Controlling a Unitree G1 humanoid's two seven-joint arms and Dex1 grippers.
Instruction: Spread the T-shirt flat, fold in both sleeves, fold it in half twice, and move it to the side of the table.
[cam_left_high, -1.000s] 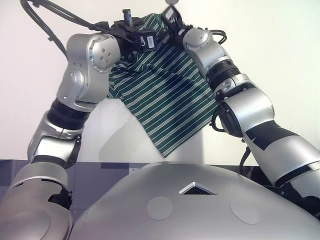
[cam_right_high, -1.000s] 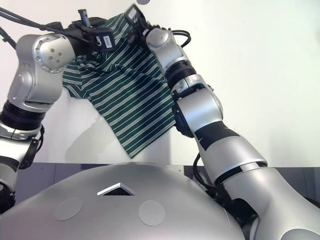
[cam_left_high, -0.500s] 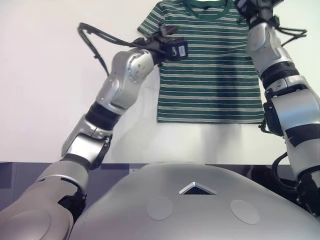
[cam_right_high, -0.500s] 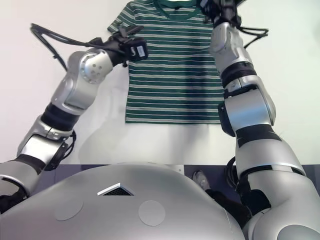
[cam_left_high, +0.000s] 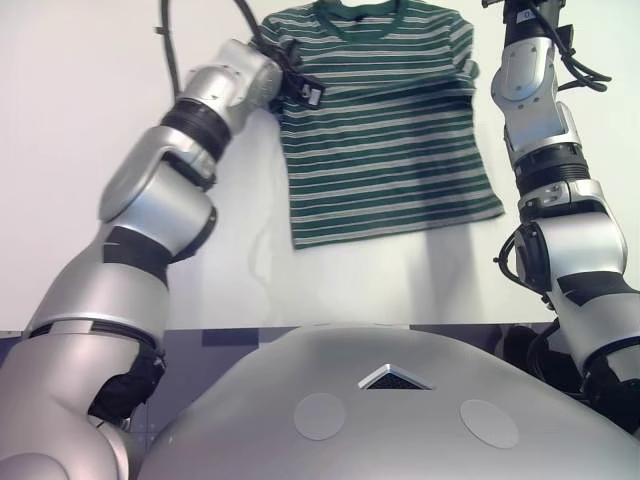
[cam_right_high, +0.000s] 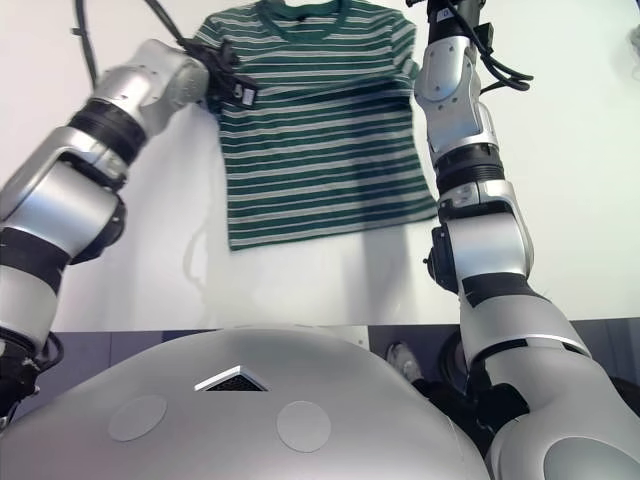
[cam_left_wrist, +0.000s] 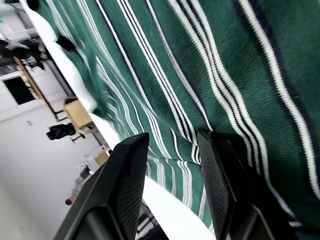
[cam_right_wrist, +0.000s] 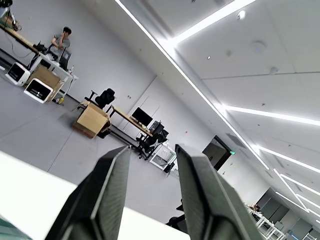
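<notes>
Lying flat on the white table (cam_left_high: 70, 200), the green-striped T-shirt (cam_left_high: 385, 130) sits twd the far side: collar at 12 o'clock, hem at 6, front up. Hem runs a bit skewed, lower at its 7 o'clock corner than at the 5 o'clock one. Fabric mostly smooth, w/ a few ripples near the sleeve at 2 o'clock.

L gripper (cam_left_wrist: 172, 137) is at the shirt's 10 o'clock, by the sleeve/shoulder. Its fingers are spread apart, tips down on or just above the striped cloth, nothing pinched btwn them as far as the wrist view shows.

R gripper (cam_right_wrist: 152, 149) is up past the shirt's 2 o'clock corner, at the end of an arm stretched along the shirt's 3 o'clock edge. Its fingers are parted w/ nothing held and point out at the room beyond the table.

Room to move: wide bare tabletop at 9 o'clock of the shirt, a bare strip at 6 o'clock btwn the hem and the near table edge, and more bare surface at 3 o'clock beyond the R arm.
</notes>
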